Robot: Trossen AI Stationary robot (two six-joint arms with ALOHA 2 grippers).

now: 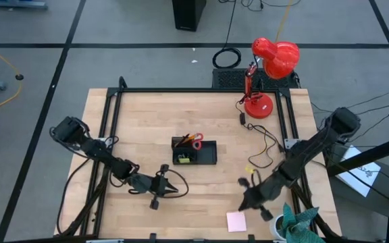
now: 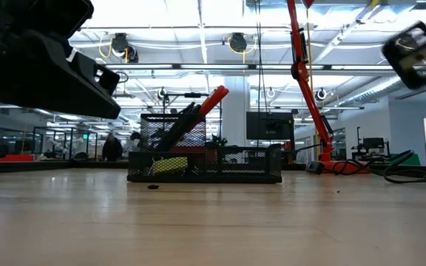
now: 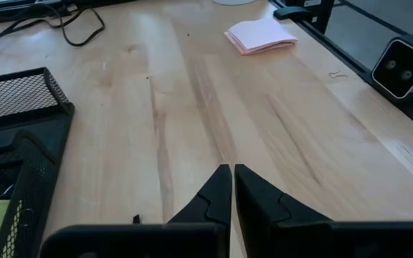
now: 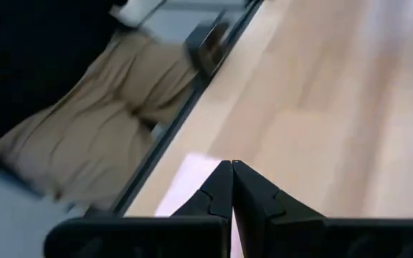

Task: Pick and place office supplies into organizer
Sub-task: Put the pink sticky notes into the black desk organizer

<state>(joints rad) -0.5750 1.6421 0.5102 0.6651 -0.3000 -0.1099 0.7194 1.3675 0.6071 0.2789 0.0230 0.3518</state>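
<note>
1. Nearest the lower edge of the high view lies the pink sticky-note pad, flat on the wooden table at lower centre-right. It seems one of the supplies still outside the organizer.
2. Just above the pad hangs the right gripper, lower right of centre in the high view. In the right wrist view its fingers are pressed together and hold nothing, with the pale pad just beyond their tips.
3. At lower left of centre in the high view is the left gripper. In the left wrist view its fingers stand almost together with only a thin slit between them, nothing pinched, over bare wood.
4. Farther up, at the middle of the frame, sits the organizer, a black mesh tray; red-handled scissors and pens stand in its upper-left compartment, and something yellow lies below them.
5. Farthest, at upper right, stands the red desk lamp, well apart from the work.
6. Judgement: the step in hand looks like the approach to the pad. The next move calls for the right fingers to spread, come down on the pad's edges, and get under a thin, flat thing that may slide.
</note>
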